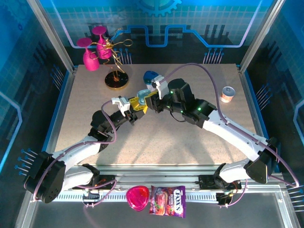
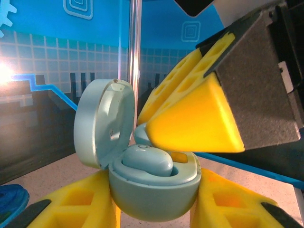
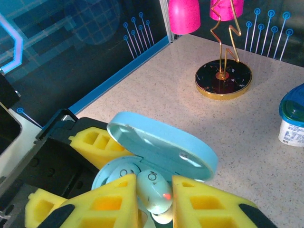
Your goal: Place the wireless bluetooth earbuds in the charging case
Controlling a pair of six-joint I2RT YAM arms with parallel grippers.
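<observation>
- Two arms meet over the middle of the table [image 1: 190, 137], and we label each part below.
- Left gripper [image 2: 154, 183]: we see its yellow fingers clamped on both sides of the pale-blue charging case [image 2: 152, 197]. The hinged lid stands swung open on the left of the left wrist view.
- Right gripper [image 3: 156, 183]: we find it closed on a pale-blue earbud [image 3: 154, 192], pinched between two yellow fingers right at the mouth of the case.
- Markings on the earbud: we note a small red light and a ring-shaped mark. We cannot make out any letters.
- In the left wrist view an earbud lies in the well of the case, with one yellow finger of the right gripper just above it. We cannot tell whether it is the pinched one, nor whether it is fully seated.
- Legible writing: we read "FOX'S" on the purple candy bag [image 1: 167, 201] at the near rail, just beside a pink heart-shaped object [image 1: 137, 197].
- Illegible labels: the white jar with a blue lid [image 3: 293, 116] and the small can [image 1: 228, 93] both carry print too small for us to read.
- Background: a gold wire stand [image 3: 223, 78] on a dark round base stands near pink glasses [image 1: 92, 47].
</observation>
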